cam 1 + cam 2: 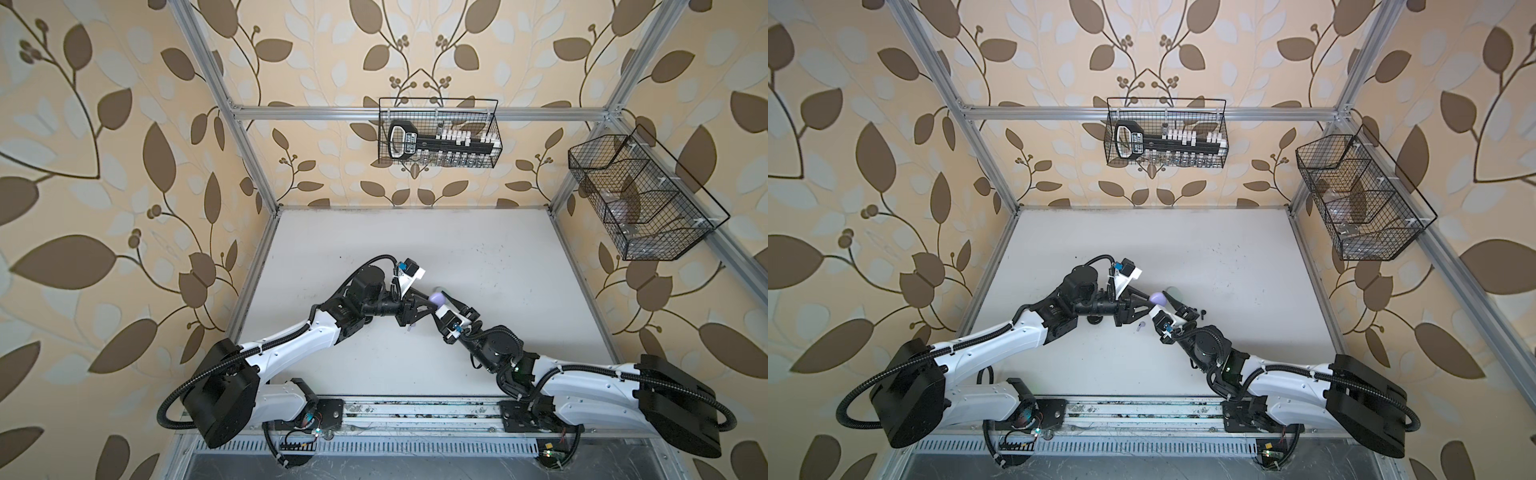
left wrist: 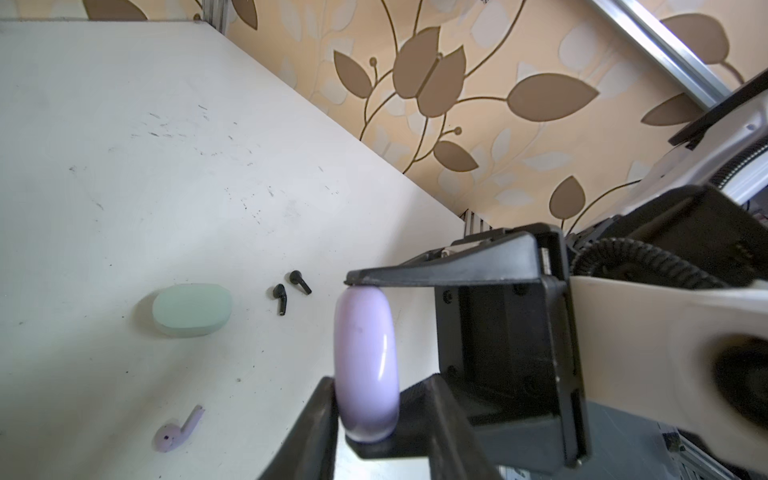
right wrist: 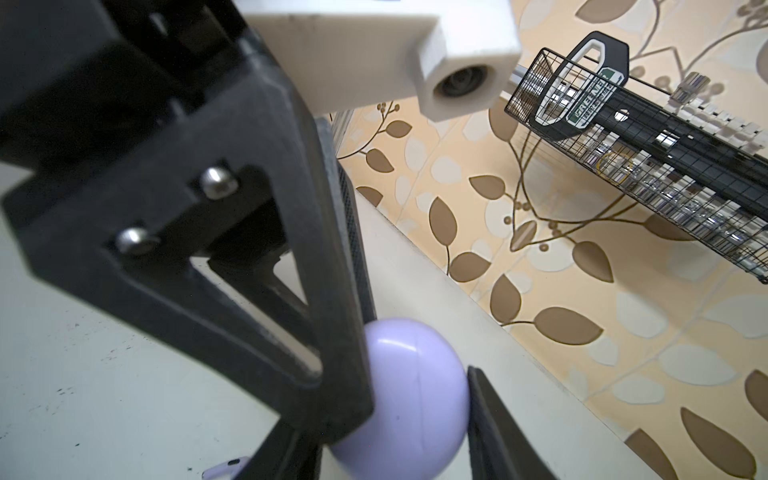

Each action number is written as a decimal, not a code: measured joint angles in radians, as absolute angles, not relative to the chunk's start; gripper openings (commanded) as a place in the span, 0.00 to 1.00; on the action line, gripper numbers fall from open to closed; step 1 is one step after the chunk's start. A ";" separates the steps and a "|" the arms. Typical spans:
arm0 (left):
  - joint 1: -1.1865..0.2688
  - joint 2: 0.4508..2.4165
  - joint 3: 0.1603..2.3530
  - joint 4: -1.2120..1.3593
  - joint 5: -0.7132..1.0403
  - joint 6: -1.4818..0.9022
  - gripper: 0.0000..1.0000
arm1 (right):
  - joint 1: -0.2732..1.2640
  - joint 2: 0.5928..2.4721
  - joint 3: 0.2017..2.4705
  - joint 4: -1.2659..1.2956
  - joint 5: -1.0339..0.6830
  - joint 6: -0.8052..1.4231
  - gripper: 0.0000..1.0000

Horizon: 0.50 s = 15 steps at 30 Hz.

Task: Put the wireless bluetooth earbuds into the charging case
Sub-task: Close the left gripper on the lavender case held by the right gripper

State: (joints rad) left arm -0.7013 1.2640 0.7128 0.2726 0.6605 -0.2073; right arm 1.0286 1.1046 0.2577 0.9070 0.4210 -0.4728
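Left wrist view: a lavender case (image 2: 365,361) hangs edge-on above the worktop (image 2: 124,166). It is glossy, rounded and closed. Its two ends are pinched between the fingers of the right gripper (image 2: 352,365), which is clamped on it with its jaws partway apart. The left gripper (image 1: 1148,300) straddles the case's flat faces with a narrow gap. One finger (image 3: 332,332) lies against the case, but I cannot tell whether the other touches. Both grippers crowd the case and hide most of it in both top views. On the worktop lie a closed mint case (image 2: 191,309), two tiny stemmed black earbuds (image 2: 281,297) side by side, and one lavender earbud (image 2: 178,428). In a top view that earbud (image 1: 1139,326) sits at 7 o'clock from the held case and the mint case (image 1: 1174,291) is just beside it at 1 o'clock. A wire basket (image 1: 1167,133) hangs on the wall at 12 o'clock, and another (image 1: 1362,199) at 2 o'clock.
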 measured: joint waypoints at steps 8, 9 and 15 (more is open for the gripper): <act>-0.708 1.304 0.752 0.238 0.654 -0.188 0.31 | 1.028 1.105 0.255 0.897 0.434 -0.472 0.21; -0.709 1.313 0.759 0.233 0.654 -0.185 0.31 | 1.029 1.105 0.255 0.894 0.434 -0.472 0.21; -0.720 1.340 0.788 0.196 0.636 -0.166 0.23 | 1.029 1.105 0.253 0.880 0.439 -0.472 0.22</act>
State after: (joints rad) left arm -0.7204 1.3403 0.7879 0.1963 0.6365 -0.1661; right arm 1.0286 1.1046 0.2527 0.8799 0.4393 -0.4725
